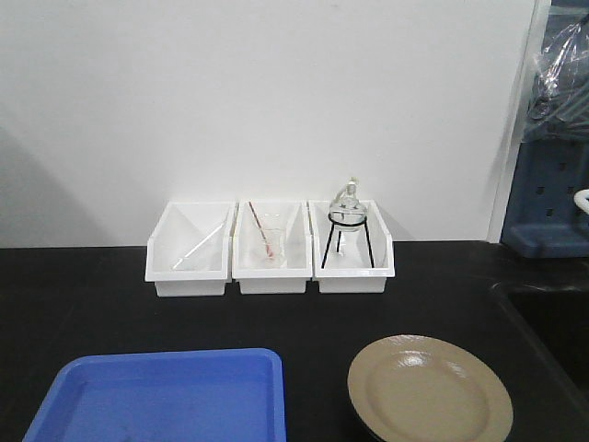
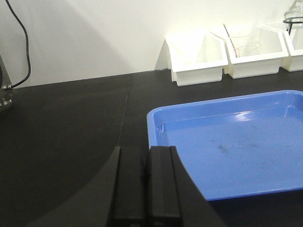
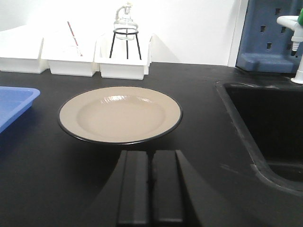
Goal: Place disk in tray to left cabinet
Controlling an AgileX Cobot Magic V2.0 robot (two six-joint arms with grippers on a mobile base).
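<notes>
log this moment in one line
disk: on counter, right of tray | tray: empty | left gripper: shut | right gripper: shut

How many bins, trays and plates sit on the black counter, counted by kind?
white bins: 3
blue tray: 1
tan plate: 1
Total: 5
</notes>
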